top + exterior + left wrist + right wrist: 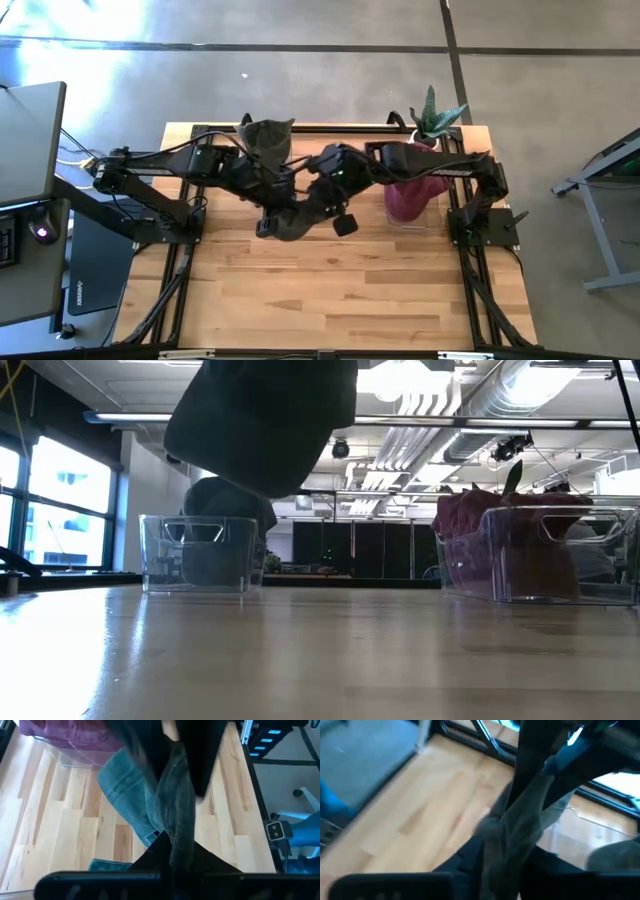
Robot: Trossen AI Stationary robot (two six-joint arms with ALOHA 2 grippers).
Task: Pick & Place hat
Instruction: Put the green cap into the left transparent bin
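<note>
A dark grey-green hat point(287, 222) hangs bunched in the air above the middle of the table, between my two grippers; the low view shows it point(265, 420) well clear of the wood. My left gripper point(270, 203) comes at it from the table's left and is shut on it. My right gripper point(325, 205) comes from the right, with the hat's cloth point(520, 832) between its fingers. The left wrist view shows a paler, stitched part of the hat point(122, 795). My left gripper pinches a bunched fold of the hat's cloth point(176, 837) between its two fingers, slanting down from the table's left. The hat is lifted clear and hangs slack ahead of the fingers. My right gripper has a bunch of the hat's cloth point(512, 847) between its two fingers, slanting down from the table's right; the view is blurred, and which part of the hat it is I cannot tell.
A clear bin point(195, 555) at the far left holds another dark hat point(268, 140). A second clear bin point(540, 555) at the far right holds a maroon hat point(412, 195), with a potted plant point(437, 115) behind it. Bare wood point(330, 290) lies toward the near edge.
</note>
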